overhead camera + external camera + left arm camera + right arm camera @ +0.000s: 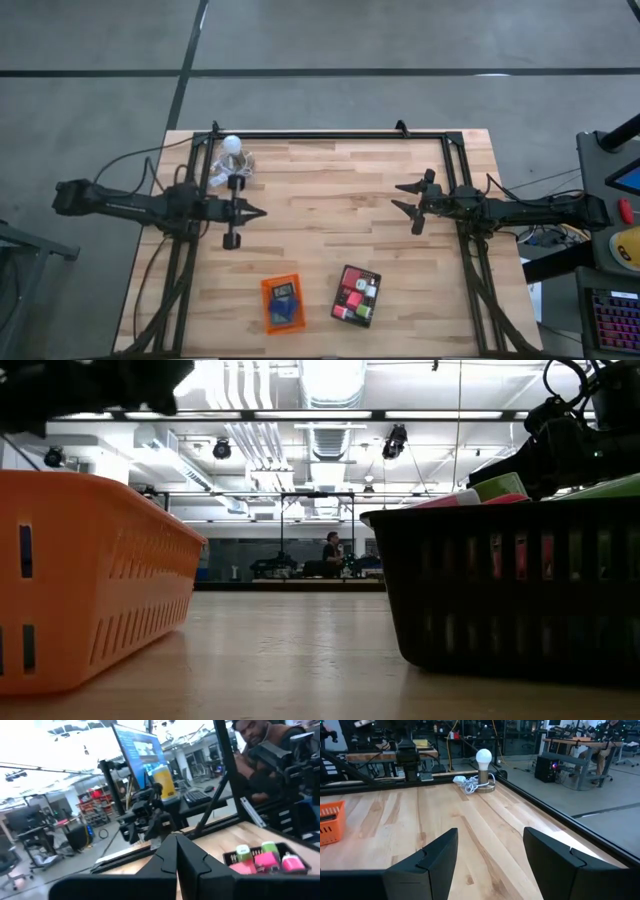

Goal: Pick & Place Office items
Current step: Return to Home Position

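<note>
Your left arm [130, 203] reaches in over the surface [330, 190], and the left jaws are clenched on nothing, fingers [165, 862] pressed tip to tip. Facing them from across the wood, the right arm [530, 210] holds the right jaws released, with the two fingers [437, 855] spread wide and bare planks showing in the gap.

Neither set of jaws touches a tray. The orange tray [90, 580] lies off to one side of the left jaws' tips and well apart from them. In it you have office items [284, 303], dark blue pieces on the orange floor. The black tray [500, 590] sits just beside it, nearer the right jaws than the left, but clear of both. It is packed with red, pink and green pieces [357, 295], and their tops poke above its rim.

On the other side of the left jaws, away from both trays, a light bulb [232, 145] stands on its base with a white cord coiled around it. From the left wrist, you can see a person [260, 775] beyond the surface's edge.
</note>
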